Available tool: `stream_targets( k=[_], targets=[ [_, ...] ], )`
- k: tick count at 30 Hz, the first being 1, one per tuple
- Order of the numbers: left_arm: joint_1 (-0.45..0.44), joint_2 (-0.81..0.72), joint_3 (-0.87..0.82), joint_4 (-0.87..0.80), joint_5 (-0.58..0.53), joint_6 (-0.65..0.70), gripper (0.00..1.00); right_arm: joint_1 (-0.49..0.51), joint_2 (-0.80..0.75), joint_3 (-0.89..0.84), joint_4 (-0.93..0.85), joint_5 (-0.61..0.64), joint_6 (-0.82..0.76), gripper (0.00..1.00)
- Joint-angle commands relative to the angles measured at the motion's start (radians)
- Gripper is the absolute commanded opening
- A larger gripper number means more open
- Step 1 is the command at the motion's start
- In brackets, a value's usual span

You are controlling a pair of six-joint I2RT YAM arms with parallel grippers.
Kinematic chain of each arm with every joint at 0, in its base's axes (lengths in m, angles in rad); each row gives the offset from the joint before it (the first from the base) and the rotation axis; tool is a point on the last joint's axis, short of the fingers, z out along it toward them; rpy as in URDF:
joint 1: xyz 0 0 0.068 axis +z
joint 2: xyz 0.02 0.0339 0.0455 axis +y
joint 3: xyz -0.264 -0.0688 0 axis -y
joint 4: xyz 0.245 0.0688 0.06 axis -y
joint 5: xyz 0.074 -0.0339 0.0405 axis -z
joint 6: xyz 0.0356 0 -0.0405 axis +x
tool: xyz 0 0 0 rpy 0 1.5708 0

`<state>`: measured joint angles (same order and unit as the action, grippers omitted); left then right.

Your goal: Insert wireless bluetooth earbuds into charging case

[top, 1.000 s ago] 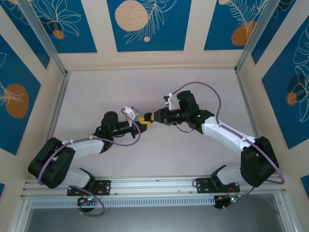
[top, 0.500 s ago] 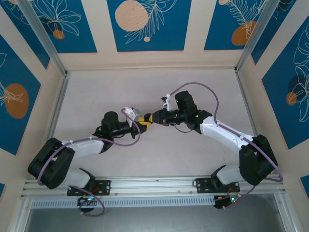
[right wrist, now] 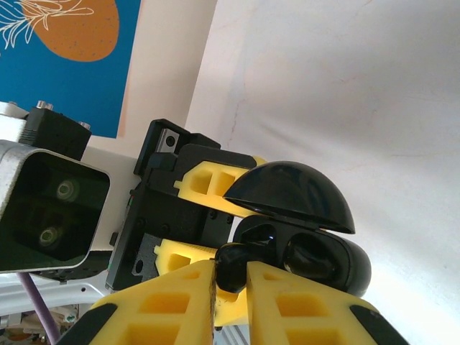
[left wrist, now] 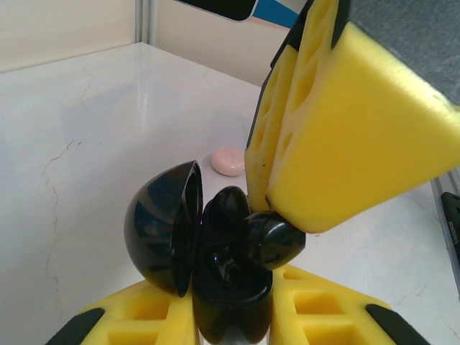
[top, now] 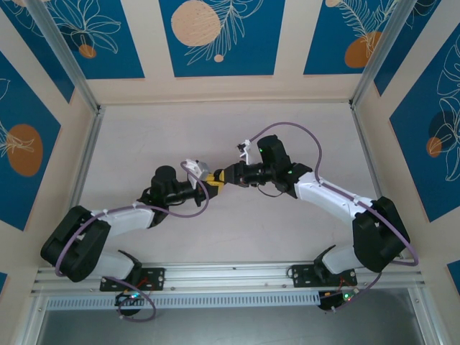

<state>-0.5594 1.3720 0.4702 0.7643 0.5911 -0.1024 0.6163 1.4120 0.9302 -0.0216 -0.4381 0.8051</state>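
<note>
My left gripper (left wrist: pixel 226 320) is shut on the black charging case (left wrist: pixel 224 284), held off the table with its domed lid (left wrist: pixel 162 223) swung open. My right gripper (right wrist: pixel 231 282) is shut on a black earbud (right wrist: pixel 231 264), its yellow fingers (left wrist: pixel 345 122) coming in from above. The black earbud (left wrist: pixel 273 238) sits at the rim of the case's open body (right wrist: pixel 316 262), touching it, below the lid (right wrist: pixel 291 194). In the top view the left gripper (top: pixel 211 182) and right gripper (top: pixel 221 176) meet tip to tip mid-table.
A small pale pink rounded object (left wrist: pixel 228 162) lies on the white table (left wrist: pixel 93 136) beyond the case. Patterned blue and cream walls (top: pixel 215 36) enclose the table on three sides. Both arms' purple cables (top: pixel 287 128) loop near the wrists.
The right arm has shifted left, bringing the black earbud up to the open case. Its jaws have tightened slightly. The left arm has stayed put.
</note>
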Motion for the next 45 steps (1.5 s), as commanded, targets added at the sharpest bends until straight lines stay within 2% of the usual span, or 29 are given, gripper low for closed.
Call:
stream_targets(
  k=[1, 17, 30, 45],
  targets=[
    [-0.006, -0.032, 0.035, 0.038, 0.022, 0.0, 0.23, 0.008, 0.02, 0.028, -0.011, 0.009, 0.007, 0.18],
    [-0.006, -0.044, 0.045, 0.013, 0.037, 0.01, 0.23, 0.01, 0.034, 0.048, -0.02, 0.035, 0.016, 0.24],
    [-0.007, -0.045, 0.048, 0.006, 0.04, 0.01, 0.23, 0.01, 0.032, 0.051, -0.015, 0.03, 0.026, 0.19],
    [-0.012, -0.051, 0.057, -0.016, 0.032, 0.016, 0.23, 0.098, 0.056, 0.192, -0.294, 0.264, -0.029, 0.17]
  ],
)
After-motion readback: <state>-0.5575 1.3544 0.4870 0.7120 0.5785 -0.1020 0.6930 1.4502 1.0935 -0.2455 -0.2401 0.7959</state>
